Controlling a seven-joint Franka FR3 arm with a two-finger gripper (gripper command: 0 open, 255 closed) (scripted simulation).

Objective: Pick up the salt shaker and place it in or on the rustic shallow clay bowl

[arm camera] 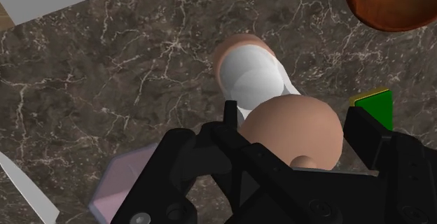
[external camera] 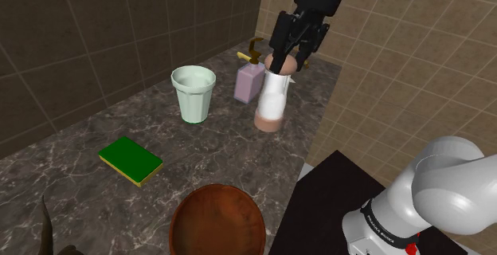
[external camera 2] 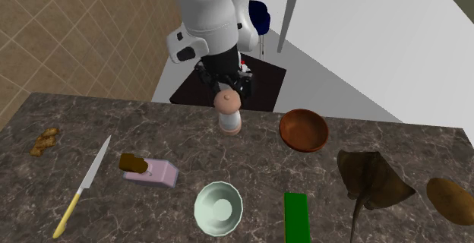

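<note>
Clamping is seen on the salt shaker [external camera: 272,100]: the hand [external camera: 284,60] is closed on its rounded pinkish top, with one black finger pressed to each side in the wrist view. The body is white, the base pinkish. In the shoulder view the shaker is tilted, top leaning toward 1 o'clock. Whether the base touches the tabletop [external camera: 95,198] cannot be told.

Shoulder view, clock positions taken from the shaker:
- brown bowl [external camera: 215,225] at 7 o'clock, well apart, cut by the bottom edge
- pale green cup [external camera: 193,94] at 9 o'clock, upright
- pink soap dispenser [external camera: 248,82] at 10 o'clock, just beside
- green sponge [external camera: 131,160] at 8 o'clock, laid flat on the dark marbled tabletop

Second exterior view, again from the shaker:
- bowl at 3 o'clock, cup at 6 o'clock, sponge at 5 o'clock, dispenser at 8 o'clock
- knife [external camera 2: 83,184] with a yellow handle, laid past the dispenser, also at 8 o'clock
- piece of ginger [external camera 2: 45,141] at 9 o'clock, near the tabletop's edge
- brown ray-shaped object [external camera 2: 372,179] and potato [external camera 2: 450,200] at 4 o'clock, beyond the bowl
</note>
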